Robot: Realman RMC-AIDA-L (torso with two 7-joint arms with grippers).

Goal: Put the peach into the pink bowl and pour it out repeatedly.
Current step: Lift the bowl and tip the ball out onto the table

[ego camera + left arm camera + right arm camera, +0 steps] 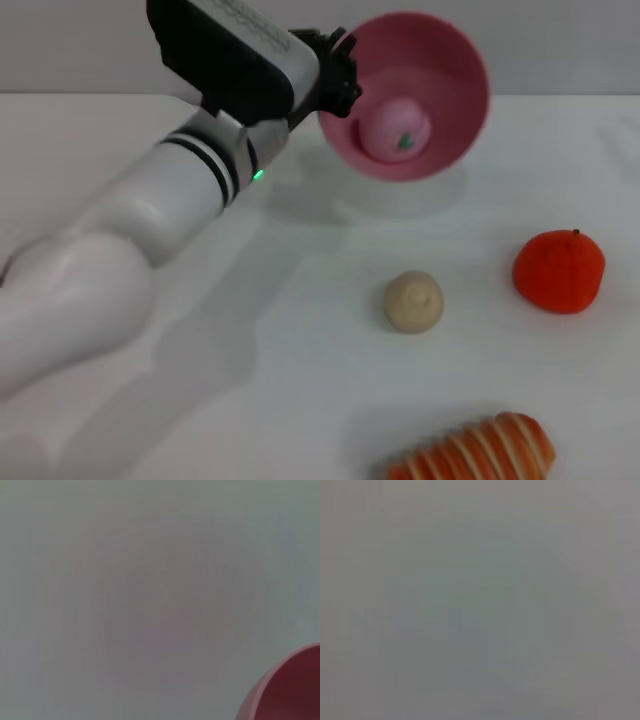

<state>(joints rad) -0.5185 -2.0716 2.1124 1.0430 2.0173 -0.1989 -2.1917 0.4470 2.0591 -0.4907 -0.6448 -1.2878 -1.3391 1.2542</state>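
Note:
The pink bowl (440,60) is lifted off the table at the back and tipped so its opening faces me. The peach (395,128), soft pink with a small green stem, lies inside against the lower wall. My left gripper (338,80) is shut on the bowl's left rim and holds it in the air. A part of the bowl's rim shows in the left wrist view (290,690). My right gripper is out of view; the right wrist view shows only a blank grey surface.
On the white table (300,350) lie a beige round lump (413,300), an orange-red tangerine-like fruit (559,271) to its right, and an orange-and-white striped toy (480,452) at the front edge. My left arm (120,260) crosses the left side.

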